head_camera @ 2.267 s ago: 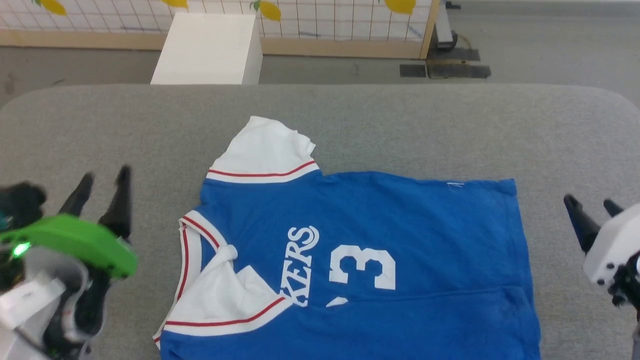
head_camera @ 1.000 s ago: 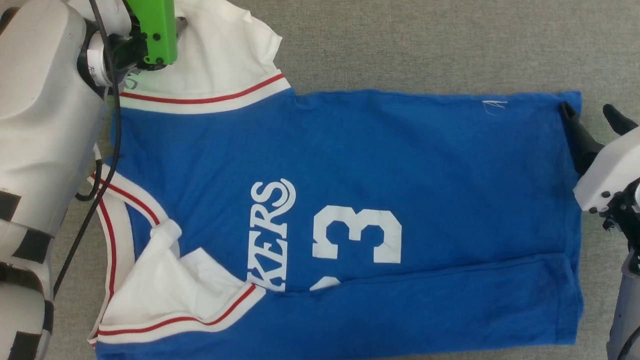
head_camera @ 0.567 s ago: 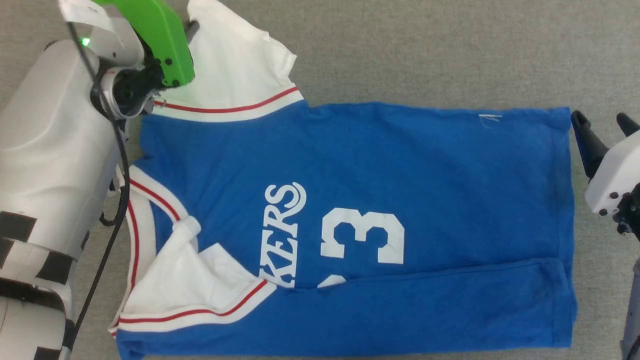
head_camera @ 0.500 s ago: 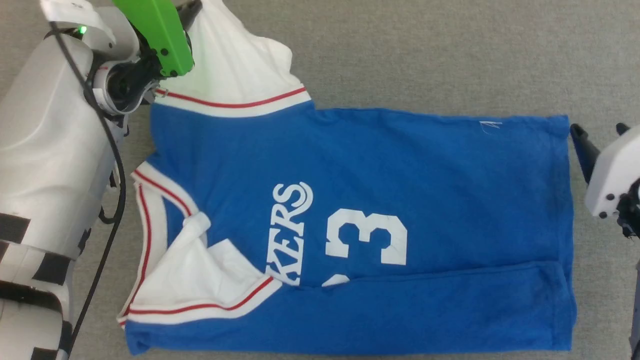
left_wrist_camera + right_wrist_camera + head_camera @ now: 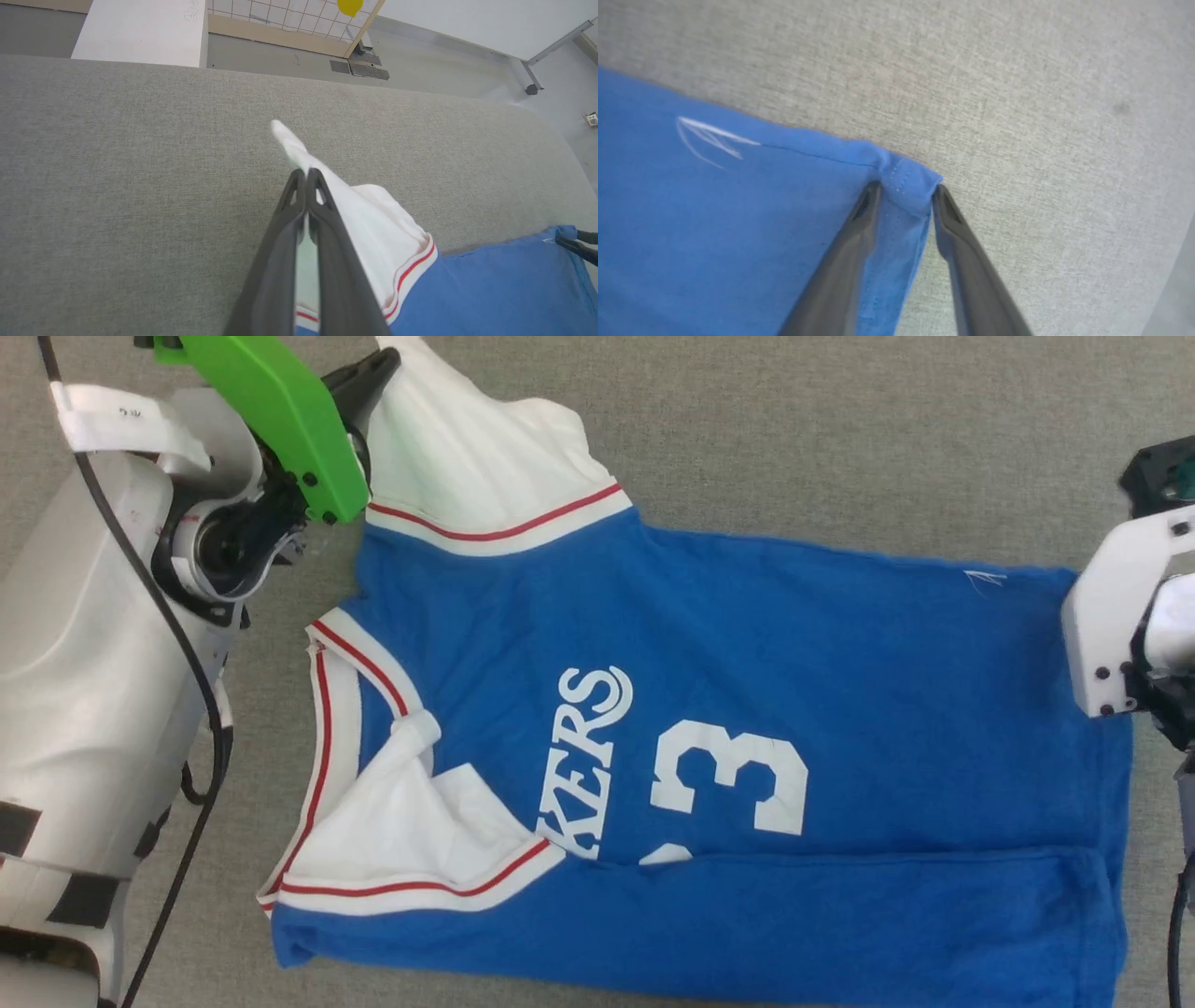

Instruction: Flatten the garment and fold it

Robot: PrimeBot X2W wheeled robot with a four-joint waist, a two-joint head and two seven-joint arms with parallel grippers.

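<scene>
Moved since a second ago: left gripper (image 5: 306,173) has gone from spread fingers to a tight pinch on the far white sleeve (image 5: 467,448); right gripper (image 5: 906,189), then standing just off the hem, now reaches over the hem's far corner (image 5: 908,179).
Garment (image 5: 747,644): bright blue jersey lying front-up on the grey padded table (image 5: 840,429), collar toward the robot's left, hem toward its right.
Left gripper: clamped shut on the far sleeve, cloth squeezed between the two dark fingers; the sleeve's tip pokes out past the fingertips and is drawn up into a peak.
Right gripper: fingers stand apart, straddling the hem corner, one lying on the blue cloth and the other at its edge on the table; the cloth is not pinched between them. In the head view its white housing (image 5: 1111,616) covers that corner.
Front print: white lettering (image 5: 583,756) and a white number 3 (image 5: 733,775) read sideways in the head view.
Near sleeve (image 5: 401,831): white with a red stripe, folded inward over the chest beside the collar trim (image 5: 327,709).
Near side: a long crease (image 5: 840,854) runs toward the hem, with a blue band folded over just below the print.
Small mark: a wisp of white thread (image 5: 710,135) on the blue cloth near the hem's far corner.
Beyond the table: a white box (image 5: 140,32) and a gridded screen (image 5: 280,11) on the floor.
</scene>
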